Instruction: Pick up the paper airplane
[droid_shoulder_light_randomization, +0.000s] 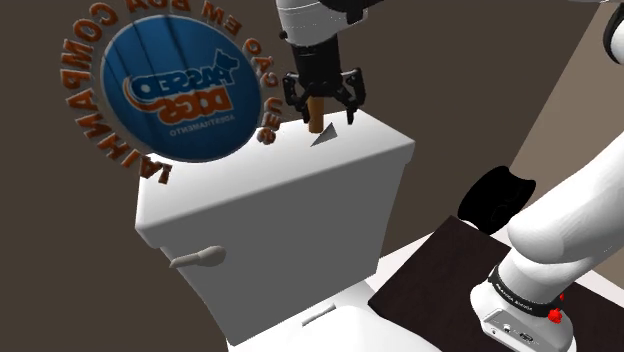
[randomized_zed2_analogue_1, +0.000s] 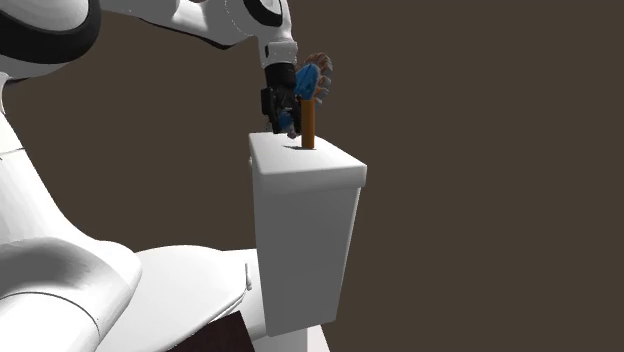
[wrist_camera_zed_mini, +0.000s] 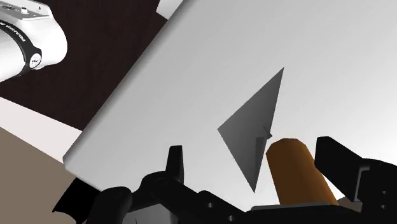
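The paper airplane (droid_shoulder_light_randomization: 325, 137) is a flat grey triangle lying on the white toilet tank lid (droid_shoulder_light_randomization: 250, 190). A brown upright cylinder (droid_shoulder_light_randomization: 314, 112) stands on the lid right beside it. My black gripper (droid_shoulder_light_randomization: 325, 108) hangs just above the lid, open, its fingers straddling the cylinder without clasping it. In the wrist view the airplane (wrist_camera_zed_mini: 254, 127) lies just ahead of the gripper (wrist_camera_zed_mini: 253, 149), and the cylinder (wrist_camera_zed_mini: 299, 168) sits close to one finger (wrist_camera_zed_mini: 337, 159). The second exterior view shows the gripper (randomized_zed2_analogue_1: 282, 118) next to the cylinder (randomized_zed2_analogue_1: 309, 125) on the lid (randomized_zed2_analogue_1: 310, 165).
A round blue dog-logo sign (droid_shoulder_light_randomization: 180, 90) ringed with brown letters hangs by the tank's left end. The flush handle (droid_shoulder_light_randomization: 197, 259) sticks out of the tank's front. The toilet bowl (droid_shoulder_light_randomization: 320, 320), a dark mat (droid_shoulder_light_randomization: 440, 270) and my arm's base (droid_shoulder_light_randomization: 520, 300) lie below.
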